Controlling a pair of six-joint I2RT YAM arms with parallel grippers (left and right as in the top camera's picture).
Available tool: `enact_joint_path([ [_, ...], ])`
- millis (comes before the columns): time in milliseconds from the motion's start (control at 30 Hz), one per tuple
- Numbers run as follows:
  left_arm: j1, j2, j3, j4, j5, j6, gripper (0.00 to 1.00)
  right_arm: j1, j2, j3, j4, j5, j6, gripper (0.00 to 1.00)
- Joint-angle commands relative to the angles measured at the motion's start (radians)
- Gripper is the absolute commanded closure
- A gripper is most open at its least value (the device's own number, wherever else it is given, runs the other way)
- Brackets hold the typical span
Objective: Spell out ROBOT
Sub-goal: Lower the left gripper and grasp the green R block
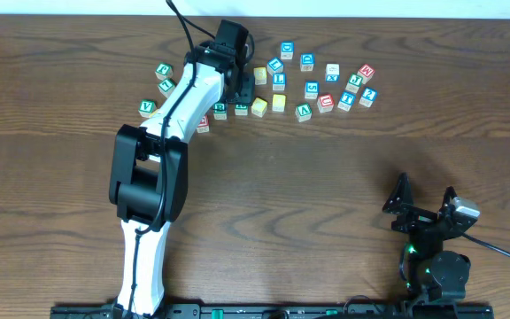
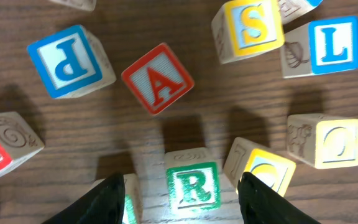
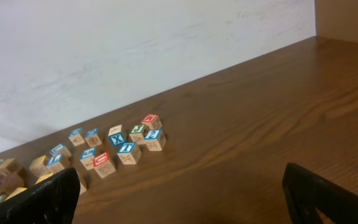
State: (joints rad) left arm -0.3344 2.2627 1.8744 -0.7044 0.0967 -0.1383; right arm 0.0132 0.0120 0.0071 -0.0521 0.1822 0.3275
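Left jaws partly open, straddling R block (image 2: pixel 192 185) near A block (image 2: pixel 158 78); probably light, rigid wood, so pinch flat side faces.

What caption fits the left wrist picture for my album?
Left gripper open, framing the green R block, with red A block, blue P block and yellow S block beyond.
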Motion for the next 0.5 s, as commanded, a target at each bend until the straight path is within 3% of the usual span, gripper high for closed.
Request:
enact_joint_path([
  [0, -0.018, 0.018, -0.007, 0.011, -0.045, -0.005, 0.42, -0.010, -0.003, -0.002, -0.004, 0.002, -0.014, 0.01],
  [467, -0.023, 0.042, -0.007, 0.011, -0.135, -0.059, 0.43, -0.010, -0.003, -0.002, -0.004, 0.002, -0.014, 0.01],
])
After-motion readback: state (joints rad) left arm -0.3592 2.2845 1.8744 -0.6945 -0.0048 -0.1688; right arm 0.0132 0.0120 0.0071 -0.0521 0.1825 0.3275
